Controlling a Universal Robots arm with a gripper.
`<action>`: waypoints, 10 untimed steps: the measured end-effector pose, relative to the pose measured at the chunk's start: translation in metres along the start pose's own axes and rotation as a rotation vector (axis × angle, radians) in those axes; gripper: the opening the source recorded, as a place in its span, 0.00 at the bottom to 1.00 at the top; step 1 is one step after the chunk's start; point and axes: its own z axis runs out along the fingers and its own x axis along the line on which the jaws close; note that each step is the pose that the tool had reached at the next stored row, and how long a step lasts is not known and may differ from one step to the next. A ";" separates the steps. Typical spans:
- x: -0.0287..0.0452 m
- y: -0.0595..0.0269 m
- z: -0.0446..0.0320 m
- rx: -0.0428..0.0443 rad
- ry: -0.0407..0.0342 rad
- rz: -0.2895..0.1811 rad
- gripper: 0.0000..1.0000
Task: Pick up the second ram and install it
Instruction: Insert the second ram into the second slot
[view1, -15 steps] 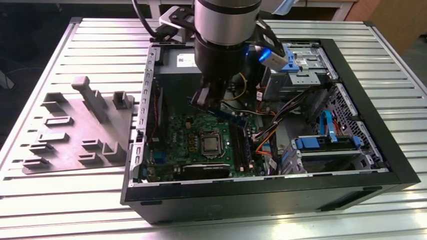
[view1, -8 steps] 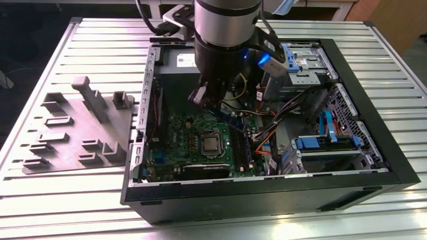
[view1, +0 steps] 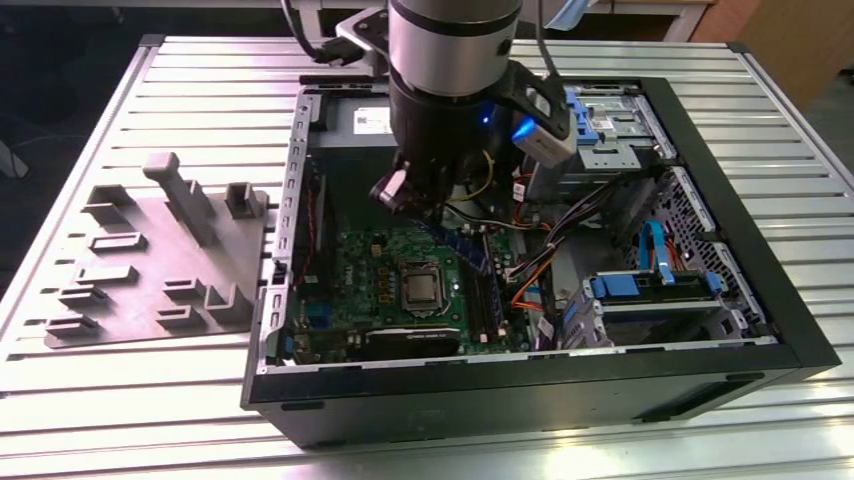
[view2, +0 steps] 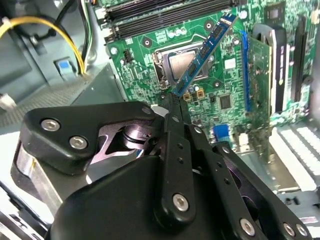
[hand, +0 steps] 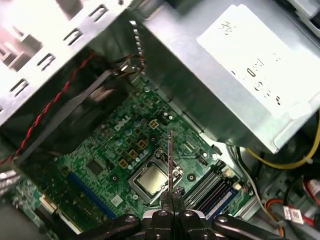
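Ram (hand: 170, 160) in end effector (hand: 170, 199), above motherboard (hand: 107, 150)

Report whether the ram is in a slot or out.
Out. The gripper holds the ram by one end above the motherboard, apart from the slots.

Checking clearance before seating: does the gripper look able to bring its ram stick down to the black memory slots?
Probably yes. The gripper, shut on the second ram, hangs over the motherboard; the memory slots lie uncovered beside the processor socket.

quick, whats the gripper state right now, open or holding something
gripper: shut on the ram stick, pinching it by one end above the motherboard.
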 end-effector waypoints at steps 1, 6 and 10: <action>0.0000 0.0000 0.0002 0.0005 -0.0008 0.018 0.11; 0.0000 -0.0001 0.0016 0.0028 -0.0054 0.109 0.11; 0.0001 -0.0001 0.0025 0.0047 -0.0089 0.181 0.11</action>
